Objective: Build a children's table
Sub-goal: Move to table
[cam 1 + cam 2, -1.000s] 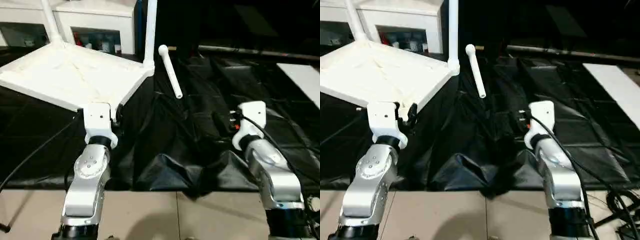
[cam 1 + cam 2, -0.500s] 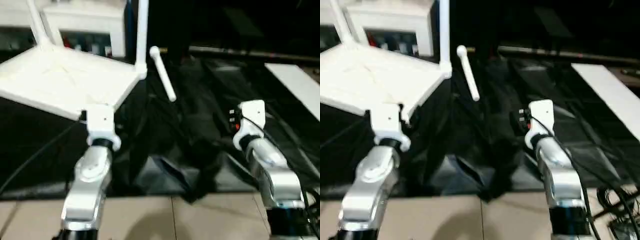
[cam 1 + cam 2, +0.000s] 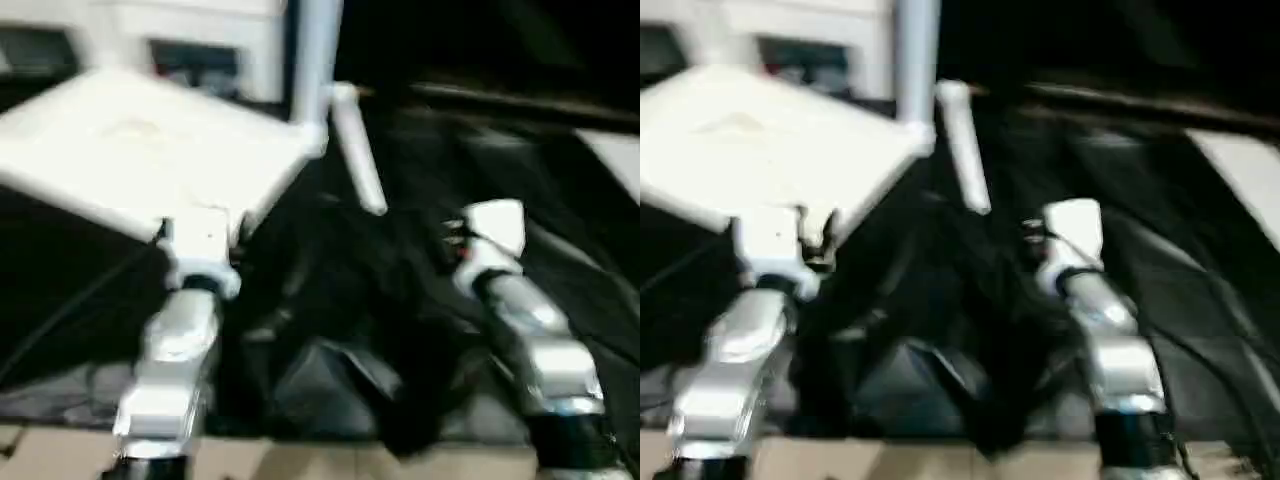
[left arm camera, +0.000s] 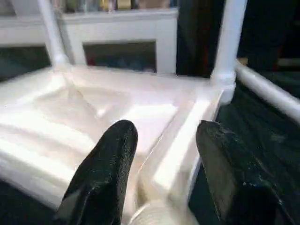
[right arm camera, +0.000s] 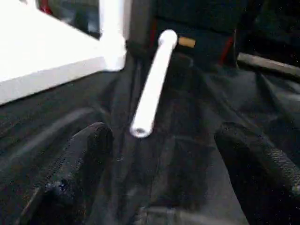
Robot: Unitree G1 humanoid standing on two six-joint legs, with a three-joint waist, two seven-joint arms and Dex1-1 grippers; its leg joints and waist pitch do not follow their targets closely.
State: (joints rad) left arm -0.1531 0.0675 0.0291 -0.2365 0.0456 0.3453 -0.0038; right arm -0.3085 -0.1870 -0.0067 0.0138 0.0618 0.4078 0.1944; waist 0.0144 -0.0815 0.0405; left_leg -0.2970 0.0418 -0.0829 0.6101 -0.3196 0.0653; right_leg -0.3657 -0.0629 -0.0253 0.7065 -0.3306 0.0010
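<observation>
The table (image 3: 150, 150) lies upside down on the black sheet (image 3: 400, 300), two legs (image 4: 229, 42) already standing in its far corner sockets, a loose leg (image 5: 152, 84) lying on the sheet just beside it. My left gripper (image 4: 164, 154) hovers over the near edge of the top, fingers half open and empty. My right gripper (image 5: 159, 154) hangs wide open and empty, short of the loose leg. The plastic looks light, stiff and slick, so I'd take the leg mid-shaft, where a tapered tube shouldn't slide or tip.
</observation>
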